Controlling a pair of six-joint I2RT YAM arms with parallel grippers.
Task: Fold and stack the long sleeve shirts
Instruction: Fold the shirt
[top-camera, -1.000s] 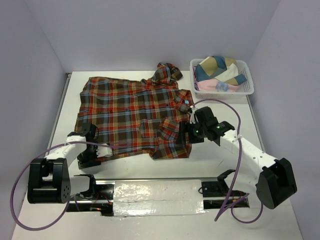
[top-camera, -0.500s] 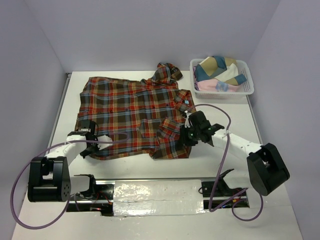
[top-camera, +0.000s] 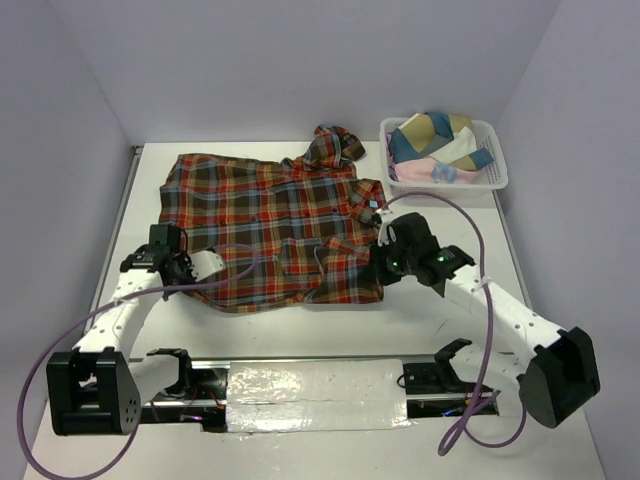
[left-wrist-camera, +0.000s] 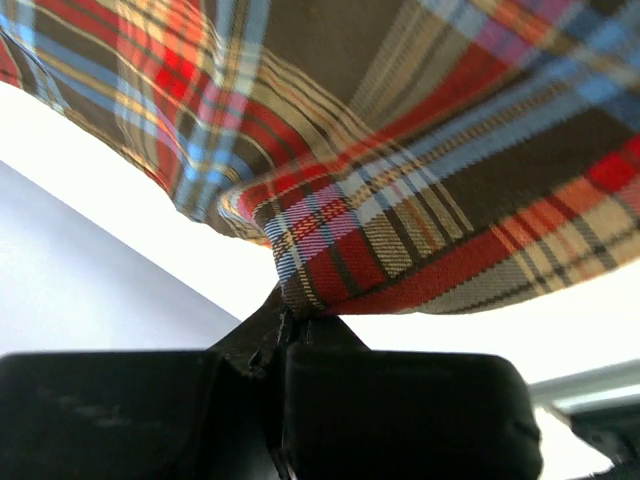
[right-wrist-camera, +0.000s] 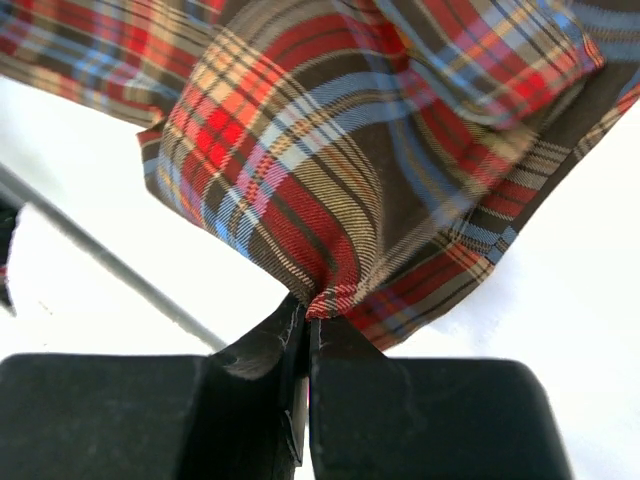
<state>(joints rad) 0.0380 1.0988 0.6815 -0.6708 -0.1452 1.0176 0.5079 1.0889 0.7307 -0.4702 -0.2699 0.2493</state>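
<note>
I am pinching the soft, floppy plaid shirt (top-camera: 270, 220) by its bottom corners — left claw (left-wrist-camera: 283, 318) and right claw (right-wrist-camera: 308, 312) both clamping cloth.

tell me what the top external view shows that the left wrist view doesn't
Only top external: the whole plaid flannel shirt spread on the table, the white slotted basket holding cloth items at the table's far right corner, and the right gripper at the shirt's near right hem.
Only left wrist: the left gripper up close, shut on a bunched fold of the hem, with the cloth draped above it.
Both: the shirt, and the left gripper at its near left edge.
</note>
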